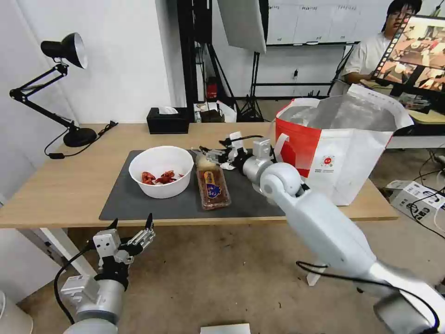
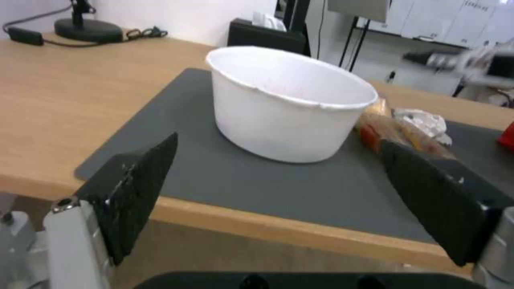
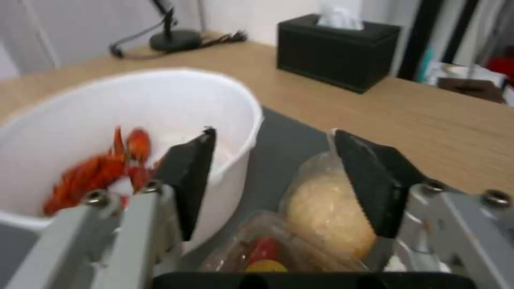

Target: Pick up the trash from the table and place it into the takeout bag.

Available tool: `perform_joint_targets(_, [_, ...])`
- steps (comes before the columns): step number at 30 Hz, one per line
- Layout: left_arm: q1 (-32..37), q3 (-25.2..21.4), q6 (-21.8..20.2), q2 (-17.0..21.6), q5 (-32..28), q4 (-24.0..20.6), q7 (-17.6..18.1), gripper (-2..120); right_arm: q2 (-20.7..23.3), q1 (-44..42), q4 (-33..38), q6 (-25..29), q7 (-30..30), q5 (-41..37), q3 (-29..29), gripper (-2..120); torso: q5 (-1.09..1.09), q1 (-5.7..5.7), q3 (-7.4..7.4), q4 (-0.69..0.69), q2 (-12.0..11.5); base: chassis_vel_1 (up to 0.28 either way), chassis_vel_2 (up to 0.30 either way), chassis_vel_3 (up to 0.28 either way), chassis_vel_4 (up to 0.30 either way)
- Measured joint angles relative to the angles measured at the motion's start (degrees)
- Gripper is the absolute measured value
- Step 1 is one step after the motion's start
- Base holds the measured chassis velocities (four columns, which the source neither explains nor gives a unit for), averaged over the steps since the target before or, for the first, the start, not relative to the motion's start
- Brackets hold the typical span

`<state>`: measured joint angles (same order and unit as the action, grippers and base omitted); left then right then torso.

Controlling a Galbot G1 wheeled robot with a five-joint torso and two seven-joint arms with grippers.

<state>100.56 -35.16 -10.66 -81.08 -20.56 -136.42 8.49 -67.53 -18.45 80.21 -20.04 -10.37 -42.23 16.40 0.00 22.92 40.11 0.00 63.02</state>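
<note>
On the dark mat (image 1: 134,204) of the table (image 1: 65,185) stands the white bowl (image 1: 161,170) with red scraps in it. Beside it lies the clear tray (image 1: 213,188), with the bagged bun (image 1: 205,161) at its far end. My right gripper (image 1: 207,153) hovers open just over the bun (image 3: 327,212), one finger near the bowl's rim (image 3: 235,116). A crumpled napkin (image 2: 424,120) lies behind the tray. The red-and-white takeout bag (image 1: 343,144) stands open at the table's right end. My left gripper (image 1: 133,227) hangs open in front of the front edge, above table height, facing the bowl (image 2: 289,108).
A black tissue box (image 1: 168,120) sits at the table's back edge, and a black desk lamp (image 1: 69,93) with its cord at the back left. Light stands and a person at a monitor are behind the table. Bare wood lies left of the mat.
</note>
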Motion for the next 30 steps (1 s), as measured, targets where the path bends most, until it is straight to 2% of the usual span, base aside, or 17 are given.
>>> perform_joint_targets(2, [0.4, -0.4, 0.3, -0.1, 0.0, -0.3, -0.1, 100, -0.6, 0.8, -3.3, 1.4, -3.7, 2.3, 1.3, 49, 0.00, 0.00, 0.00, 0.00, 0.0, 0.000, 0.000, 0.000, 0.000])
perform_joint_targets(3, [0.4, -0.4, 0.3, -0.1, 0.0, -0.3, -0.1, 100, -0.6, 0.8, -3.3, 1.4, -3.7, 2.3, 1.3, 49, 0.00, 0.00, 0.00, 0.00, 0.0, 0.000, 0.000, 0.000, 0.000])
perform_joint_targets(5, [0.7, -0.7, 0.3, -0.1, -0.1, -0.6, -0.3, 100, -1.2, 0.8, -5.1, 1.7, -5.0, 3.5, 1.7, 39, 0.01, 0.00, 0.00, 0.00, 0.0, 0.000, 0.000, 0.000, 0.000])
perform_joint_targets(7, [0.8, -0.8, 0.3, -0.1, -0.2, -0.7, -0.4, 100, -1.4, 0.5, -5.6, 1.7, -5.4, 3.9, 1.7, 34, 0.00, 0.00, 0.00, 0.00, 0.0, 0.000, 0.000, 0.000, 0.000])
perform_joint_targets(10, [0.7, -0.7, 0.3, 0.2, -0.6, -0.8, -0.7, 100, -1.6, -0.2, -6.4, 1.7, -5.9, 4.6, 1.8, 20, 0.00, 0.00, 0.00, -0.01, 0.0, 0.000, 0.000, 0.000, 0.000])
perform_joint_targets(11, [0.7, -0.7, 0.3, 0.2, -0.6, -0.8, -0.7, 100, -1.6, -0.2, -6.4, 1.7, -5.9, 4.6, 1.8, 20, 0.00, 0.00, 0.00, -0.01, 0.0, 0.000, 0.000, 0.000, 0.000])
perform_joint_targets(13, [0.6, -0.5, 0.3, 0.2, -0.8, -0.9, -1.2, 100, -1.6, -0.5, -6.6, 1.5, -5.9, 4.6, 1.8, 11, 0.00, -0.01, 0.00, -0.01, 0.0, 0.000, 0.000, 0.000, 0.000])
perform_joint_targets(14, [0.6, -0.5, 0.3, 0.2, -0.8, -0.9, -1.2, 100, -1.6, -0.5, -6.6, 1.5, -5.9, 4.6, 1.8, 11, 0.00, -0.01, 0.00, -0.01, 0.0, 0.000, 0.000, 0.000, 0.000])
perform_joint_targets(16, [0.6, -0.2, 0.3, 0.2, -1.0, -0.9, -1.5, 100, -1.6, -0.7, -6.9, 1.0, -6.0, 4.6, 2.0, 0, 0.00, -0.01, 0.00, -0.01, 0.0, 0.000, 0.000, 0.000, 0.000])
perform_joint_targets(30, [0.5, 0.0, 0.2, 0.6, -1.8, -0.7, -1.8, 100, -2.1, -1.8, -7.8, 0.1, -5.3, 4.6, 2.2, 0, 0.00, -0.01, 0.00, -0.01, 0.0, 0.000, 0.000, 0.000, 0.000])
